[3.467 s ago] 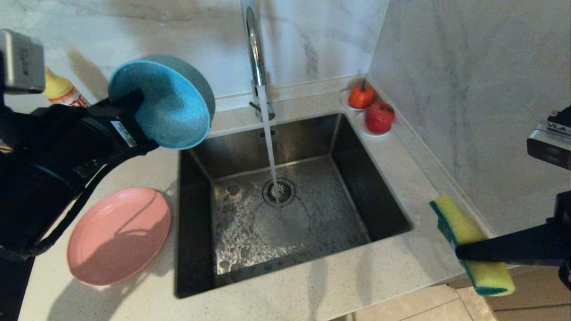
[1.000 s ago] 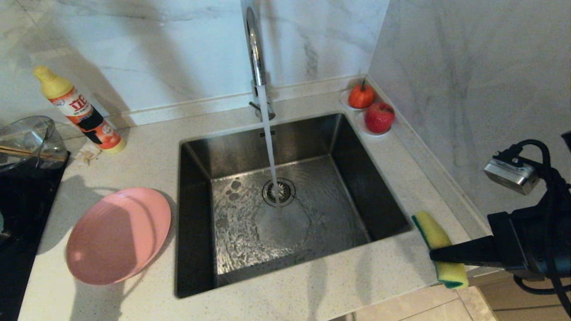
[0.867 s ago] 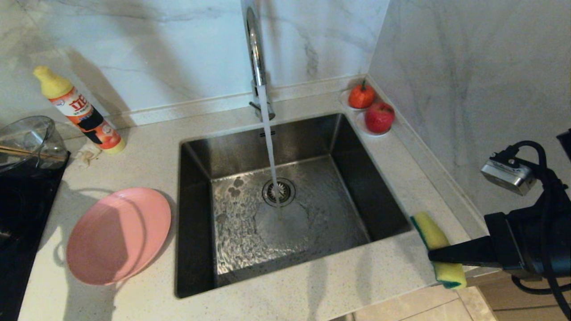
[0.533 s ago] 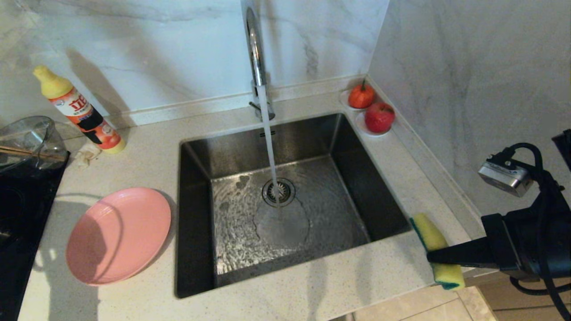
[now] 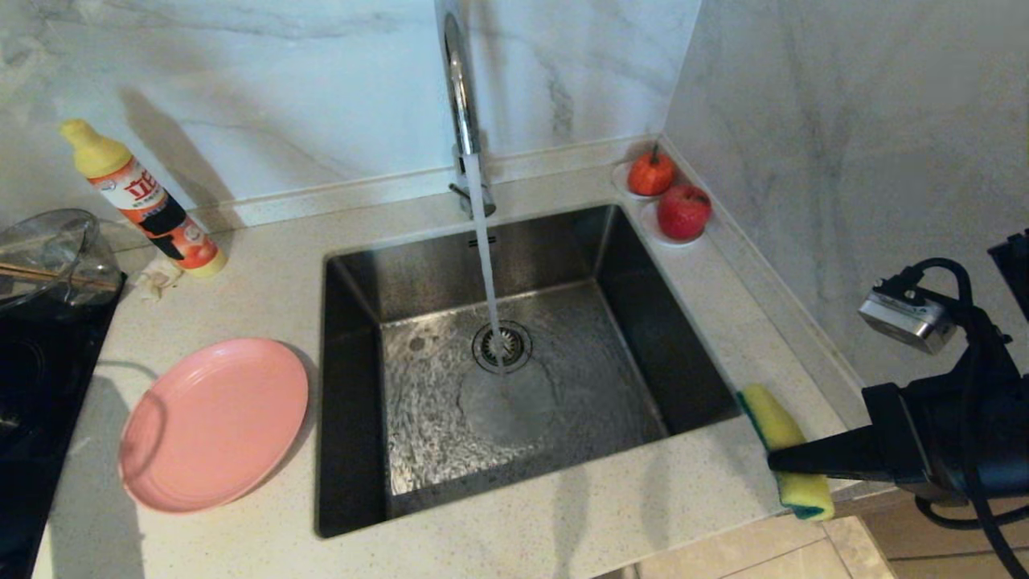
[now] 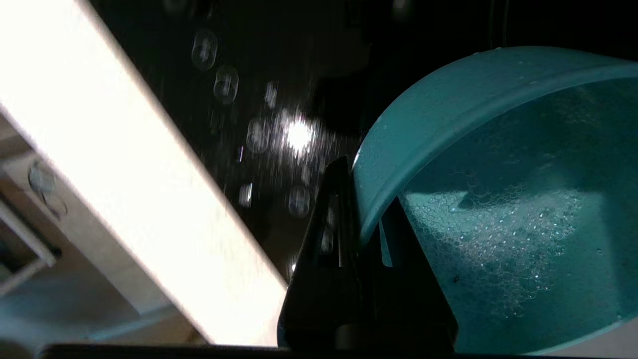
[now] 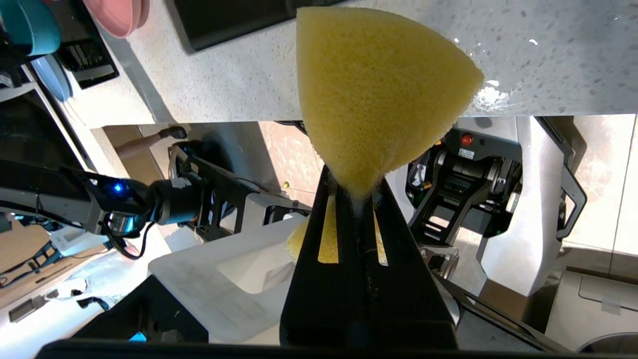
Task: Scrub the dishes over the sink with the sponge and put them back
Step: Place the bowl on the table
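Sponge [image 5: 784,450] pinched in right pincer [image 5: 778,461]; left pincer [image 6: 366,239] pinches teal bowl [image 6: 498,199]; bottle [image 5: 145,201] label unreadable.

Left arm out of the head view; bowl [image 6: 498,199] cut off at the wrist view's edge, background blurred.

Bright overhead light, soft shadows on counter [image 5: 265,297] – left wrist view dark, glare-streaked, motion-blurred
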You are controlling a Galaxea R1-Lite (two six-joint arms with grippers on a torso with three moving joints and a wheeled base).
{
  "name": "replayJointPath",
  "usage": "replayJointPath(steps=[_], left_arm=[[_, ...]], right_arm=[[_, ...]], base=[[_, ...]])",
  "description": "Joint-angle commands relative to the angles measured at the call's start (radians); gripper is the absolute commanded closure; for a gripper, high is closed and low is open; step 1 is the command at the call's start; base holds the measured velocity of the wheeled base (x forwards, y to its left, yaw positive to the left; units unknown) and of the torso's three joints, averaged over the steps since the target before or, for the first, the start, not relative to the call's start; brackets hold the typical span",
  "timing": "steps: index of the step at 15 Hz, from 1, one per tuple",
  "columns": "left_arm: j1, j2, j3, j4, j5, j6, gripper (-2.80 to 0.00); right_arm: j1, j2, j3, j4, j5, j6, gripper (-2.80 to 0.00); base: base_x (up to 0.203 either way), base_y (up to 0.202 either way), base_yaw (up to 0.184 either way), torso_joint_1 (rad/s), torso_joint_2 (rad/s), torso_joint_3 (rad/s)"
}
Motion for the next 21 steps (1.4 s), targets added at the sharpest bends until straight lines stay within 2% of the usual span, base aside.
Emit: replayJointPath(steps=[1,4,13,14,19,21], left_arm=[[0.000,0.056,-0.028,-0.001,-0.022,0.015,0.00],[0.000,0.092,-0.075,0.008,-0.075,0.016,0.00],[-0.004,0.131,-0.111,0.014,-0.081,0.015,0.00],[-0.003,0.126,-0.115,0.014,-0.083,0.012,-2.80],[-0.003,0.105,-0.158,0.057,-0.093,0.001,-2.80],[-0.002,0.075,-0.201,0.094,-0.124,0.000,-2.80]], right_arm=[[-0.012,0.003,0.002,0.002,0.004,0.002,0.00],[-0.012,0.005,0.005,0.001,0.005,0.002,0.00],[-0.019,-0.003,0.010,0.003,0.010,0.004,0.00],[-0.019,-0.006,0.010,0.005,0.010,0.004,0.00],[-0.021,-0.011,0.022,0.003,0.011,0.004,0.00],[-0.021,-0.010,0.026,0.003,0.012,0.004,0.00]], base=[[0.000,0.000,0.000,0.000,0.00,0.000],[0.000,0.000,0.000,0.000,0.00,0.000],[0.000,0.000,0.000,0.000,0.00,0.000],[0.000,0.000,0.000,0.000,0.00,0.000],[0.000,0.000,0.000,0.000,0.00,0.000],[0.000,0.000,0.000,0.000,0.00,0.000]])
